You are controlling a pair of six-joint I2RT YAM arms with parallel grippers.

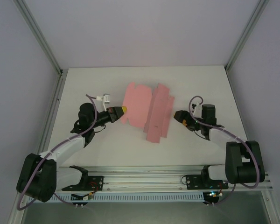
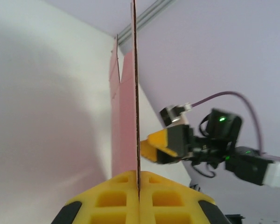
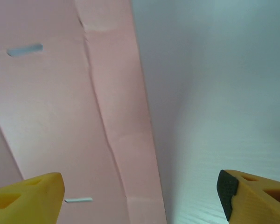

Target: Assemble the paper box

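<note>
Left jaws are clamped hard on the paper box. They have pinched the sheet's left edge, and from the left wrist you see the card edge-on, running straight out from between the closed yellow fingertips.

Right jaws are spread wide and holding nothing. Their two yellow fingertips stand far apart, with pink card and bare bench between them.

Here's the relation that matters. The box is a flat die-cut sheet out in the middle of the white bench. It sits between your two arms, and its long right-hand panel runs roughly from near to far. That panel lies just to the left of the right jaws, close but not touching. The left arm is busy as the anchor, so the right arm is your free one and the nearer to that panel.

As for the material, it's thin matte pink card with notched tabs along the far edge. A couple of narrow slots are cut through it, and a scored crease runs its length. I'd judge it will flex and buckle easily. Come in leftward with the right jaws and work the fold along that crease, or the sheet may pivot about the left pinch.
</note>
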